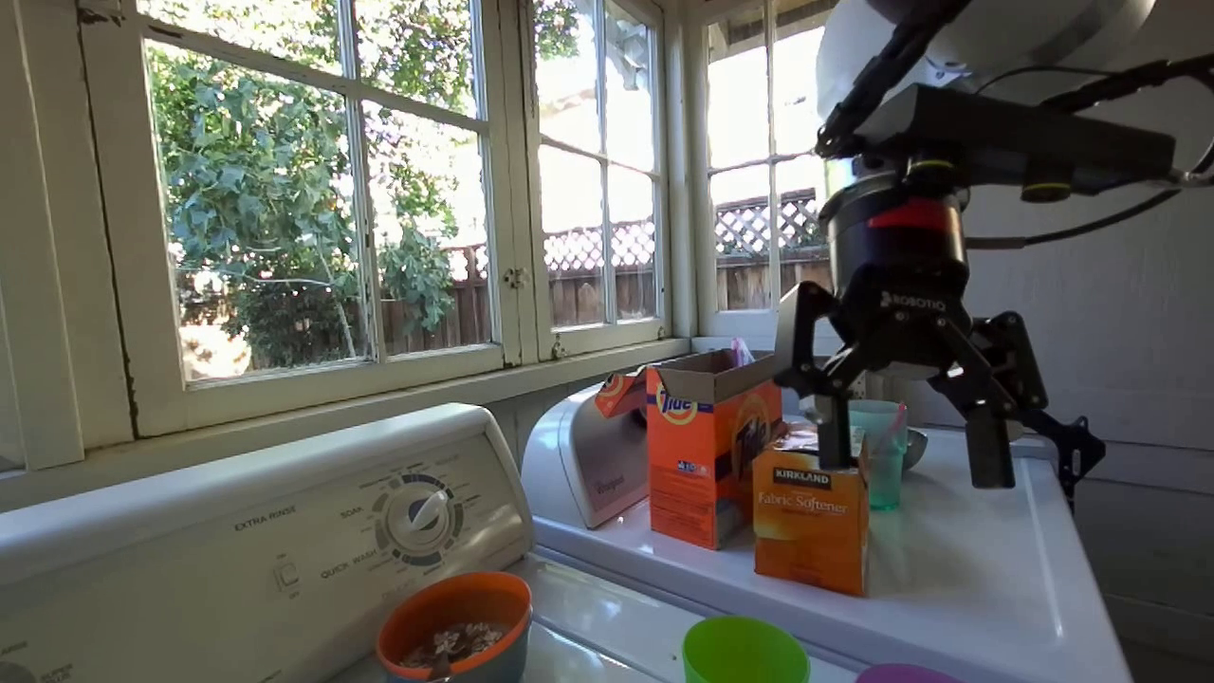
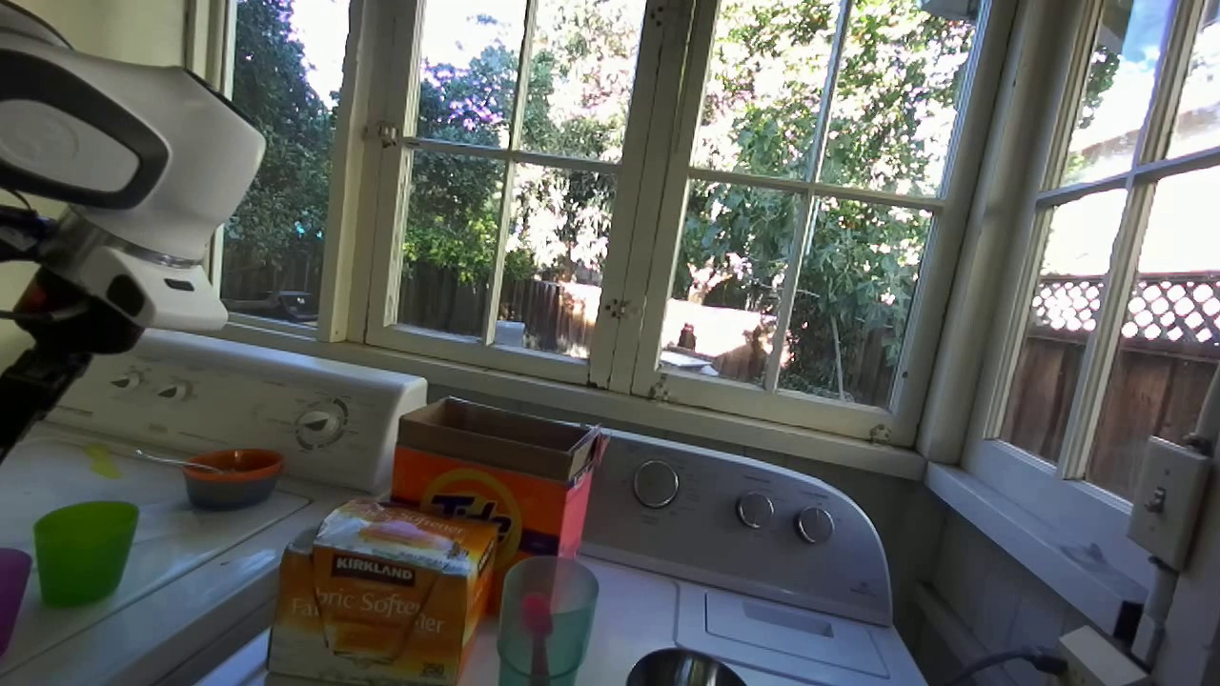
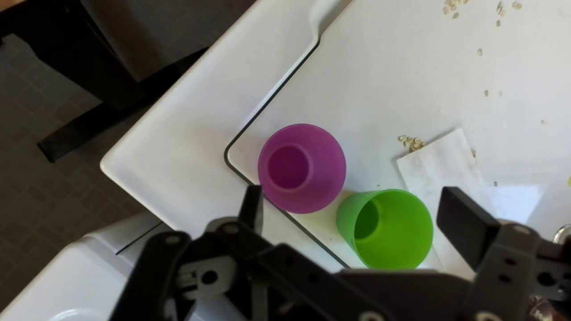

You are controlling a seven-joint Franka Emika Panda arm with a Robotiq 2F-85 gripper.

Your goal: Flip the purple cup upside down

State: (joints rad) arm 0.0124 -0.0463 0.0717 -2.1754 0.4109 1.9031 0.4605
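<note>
- Leftmost in the wrist view, the purple cup stands mouth-up near a corner of the white bench, not yet flipped!
- Then the claw, wide and empty; this reads as the approach. Next, I'd say: shift over purple, drop, close on its side, lift, roll, set it mouth-down.
- Careful, the lime-green cup is just beside, the 2 close enough for a knock.
- Further right, scattered flakes, then white paper.
- Around them, in an exterior view: daylit window, Tide box, orange softener box.
</note>
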